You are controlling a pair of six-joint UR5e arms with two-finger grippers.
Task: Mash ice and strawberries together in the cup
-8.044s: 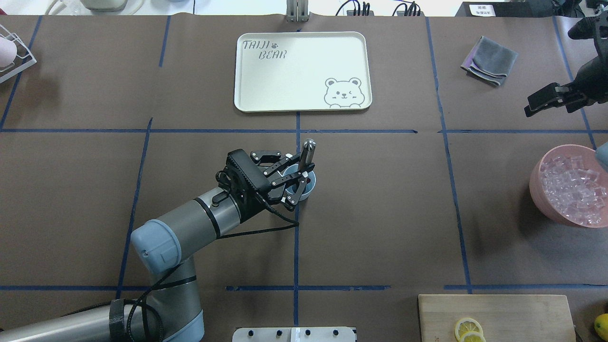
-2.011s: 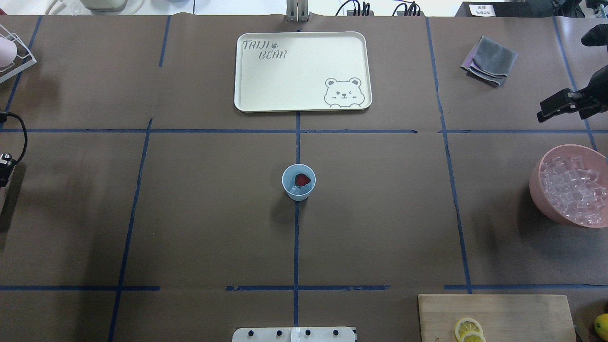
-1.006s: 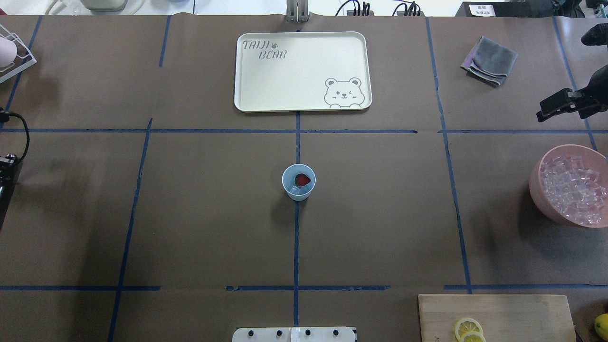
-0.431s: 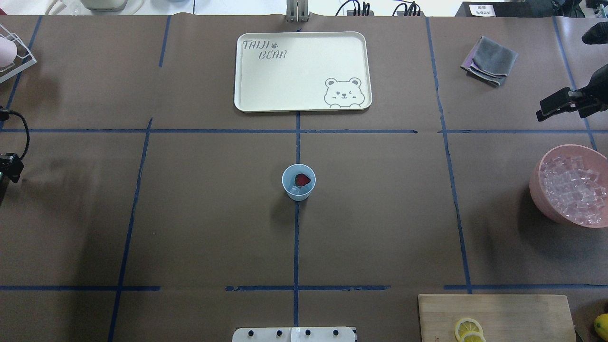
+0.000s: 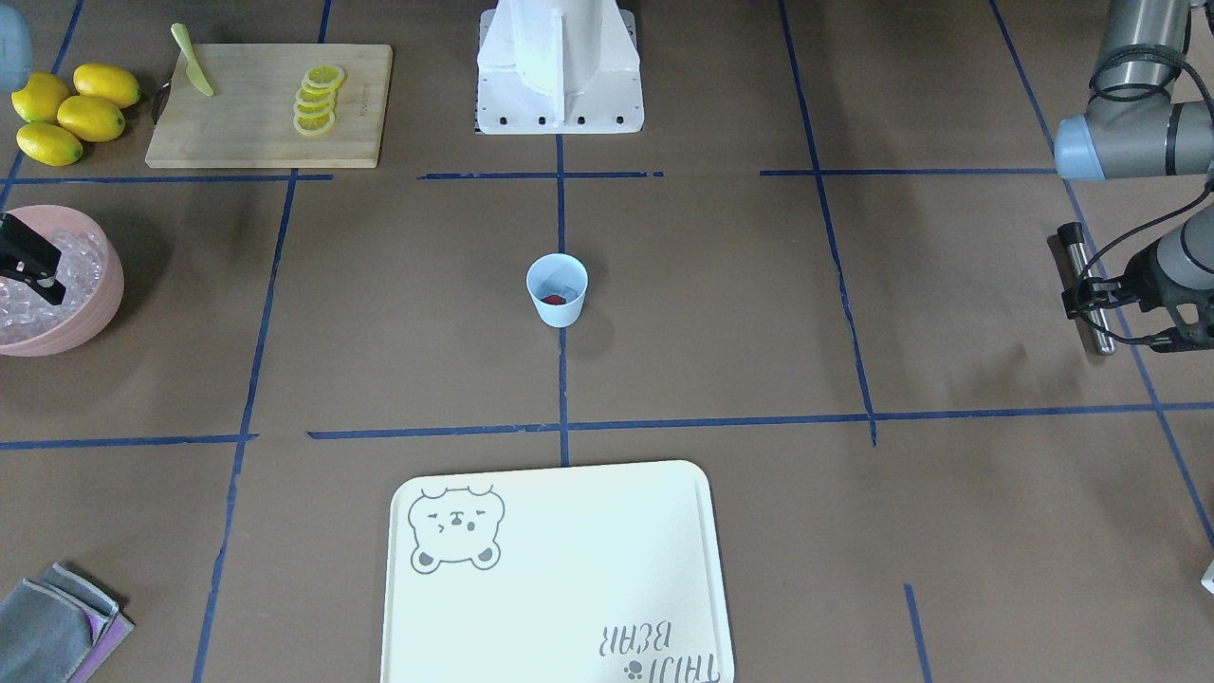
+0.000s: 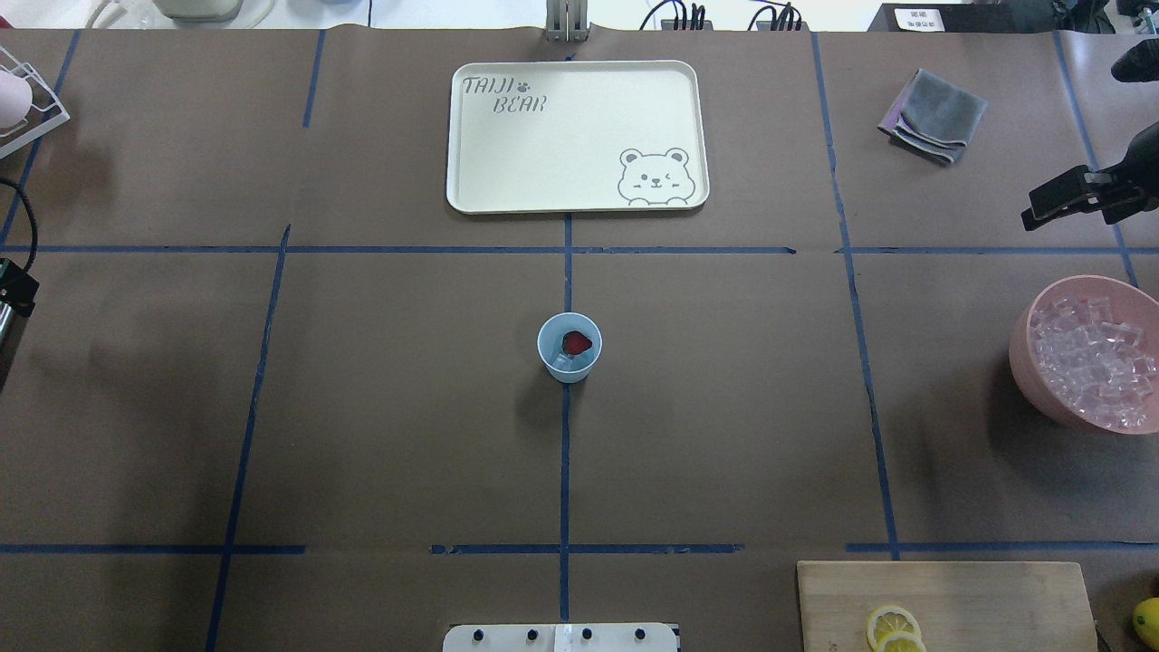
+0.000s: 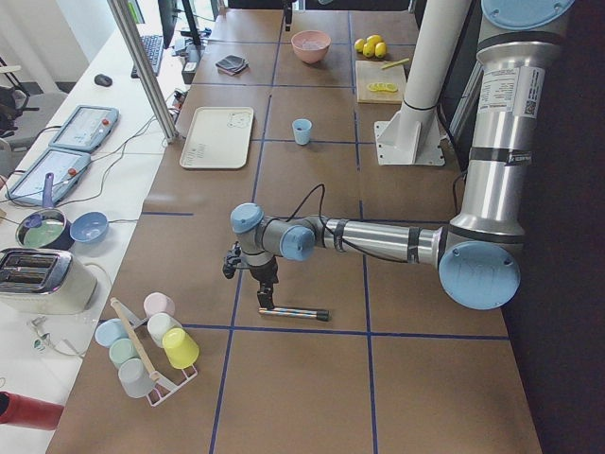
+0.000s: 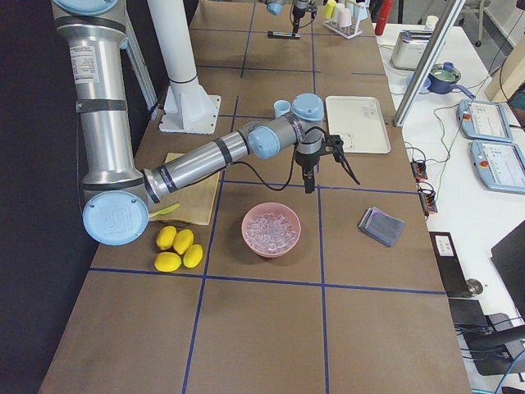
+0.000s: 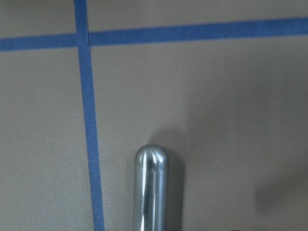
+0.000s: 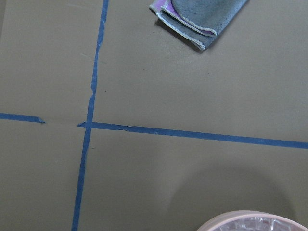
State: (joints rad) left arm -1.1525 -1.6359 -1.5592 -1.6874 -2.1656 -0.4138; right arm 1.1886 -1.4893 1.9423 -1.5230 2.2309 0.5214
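Observation:
The pale blue cup [image 6: 569, 348] stands at the table's middle, also in the front view [image 5: 558, 290]. Inside it are a red strawberry [image 6: 577, 342] and a little ice [image 6: 560, 361]. My left gripper [image 5: 1089, 296] is far off at the table's left end, low over a metal muddler [image 5: 1097, 327] that lies flat on the table [image 7: 298, 312]. Its jaws are open above the muddler, clear of it. The left wrist view shows only the muddler's rounded tip [image 9: 150, 187]. My right gripper [image 6: 1037, 210] hovers open and empty beyond the pink bowl of ice [image 6: 1087, 358].
A cream bear tray [image 6: 579, 136] lies at the far middle. A grey cloth [image 6: 933, 113] is at the far right. A cutting board [image 5: 270, 95] holds lemon slices and a green knife. Whole lemons [image 5: 71, 109] lie beside it. A cup rack [image 7: 146, 345] stands near the left gripper.
Eight seconds ago my left gripper held the muddler in the cup; it has since gone to the table's left end. In the last second it shifted slightly there. The right arm stayed put.

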